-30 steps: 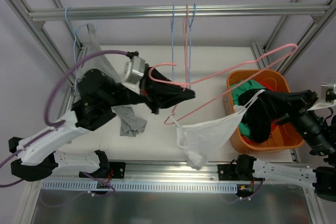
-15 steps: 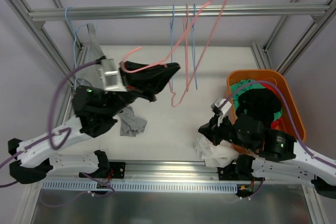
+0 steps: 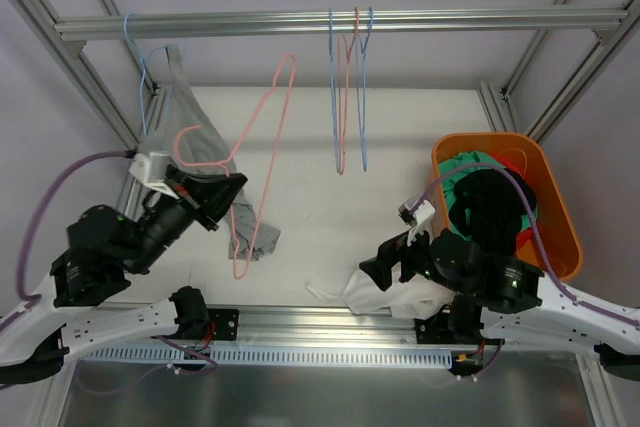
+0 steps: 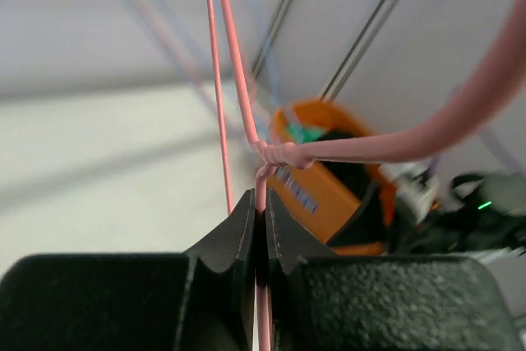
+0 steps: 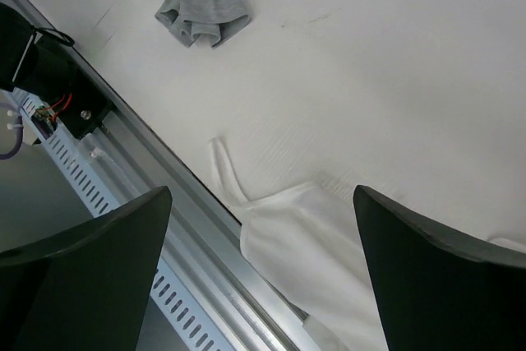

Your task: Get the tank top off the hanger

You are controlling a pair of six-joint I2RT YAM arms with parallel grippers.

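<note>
The white tank top (image 3: 385, 292) lies crumpled on the table at its near edge, off the hanger. In the right wrist view the tank top (image 5: 312, 244) spreads below my right gripper (image 5: 261, 195), whose jaws stand wide open with nothing between them. From above, that right gripper (image 3: 378, 269) hovers well above the cloth. The bare pink hanger (image 3: 262, 162) is pinched near its neck by my left gripper (image 3: 232, 190) at the left of the table. In the left wrist view the left gripper (image 4: 261, 203) is shut on the pink hanger (image 4: 353, 150) wire.
An orange bin (image 3: 490, 137) of clothes stands at the right. A grey garment (image 3: 250, 232) lies on the table near the left arm. Blue and pink hangers (image 3: 350, 97) hang from the rail (image 3: 300, 23), and another grey garment (image 3: 180, 87) hangs at its left end.
My right gripper has opened and let go of the tank top, which now rests at the table's near edge. The left arm has swung the bare hanger down and to the left.
</note>
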